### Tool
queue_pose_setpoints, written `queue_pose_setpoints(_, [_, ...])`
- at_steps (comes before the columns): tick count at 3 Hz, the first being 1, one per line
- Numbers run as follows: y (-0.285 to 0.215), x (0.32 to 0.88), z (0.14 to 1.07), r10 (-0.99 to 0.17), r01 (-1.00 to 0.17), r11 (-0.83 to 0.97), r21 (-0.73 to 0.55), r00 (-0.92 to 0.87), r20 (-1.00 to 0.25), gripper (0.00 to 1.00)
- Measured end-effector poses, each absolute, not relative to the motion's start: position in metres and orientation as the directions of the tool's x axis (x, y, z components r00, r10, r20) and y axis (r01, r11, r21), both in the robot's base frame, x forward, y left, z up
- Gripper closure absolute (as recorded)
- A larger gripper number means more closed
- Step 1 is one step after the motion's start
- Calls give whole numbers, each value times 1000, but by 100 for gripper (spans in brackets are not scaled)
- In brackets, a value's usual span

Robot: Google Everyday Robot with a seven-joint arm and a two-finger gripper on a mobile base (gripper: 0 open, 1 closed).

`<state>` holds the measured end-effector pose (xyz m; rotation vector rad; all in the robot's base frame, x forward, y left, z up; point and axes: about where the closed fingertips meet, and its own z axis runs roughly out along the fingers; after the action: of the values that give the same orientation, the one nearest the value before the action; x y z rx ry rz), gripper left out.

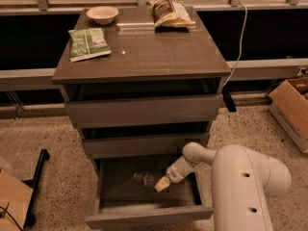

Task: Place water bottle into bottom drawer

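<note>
The gripper (161, 185) is observed inside the pulled-out bottom drawer (144, 216), still holding the bottle (144, 178) near the drawer floor.

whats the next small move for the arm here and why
Probably open the gripper to release the bottle in the bottom drawer. The water bottle appears to be down near the open drawer's floor, still in the gripper, so the placement only needs the gripper to let go.

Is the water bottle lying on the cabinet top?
No, the water bottle is inside the open bottom drawer, with the gripper down in the drawer still holding it.
</note>
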<state>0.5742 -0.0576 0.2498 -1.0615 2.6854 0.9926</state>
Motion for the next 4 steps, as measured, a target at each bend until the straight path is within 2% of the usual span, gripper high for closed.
queue_pose_setpoints(2, [-65,562,181,-515,-536,644,545,-831,-210,100])
queue_pose_setpoints(3, [-70,558,154,-446,-462,692,555,-878,-174,82])
queue_pose_setpoints(4, [-73,556,138,-403,-412,722,556,-903,-147,58])
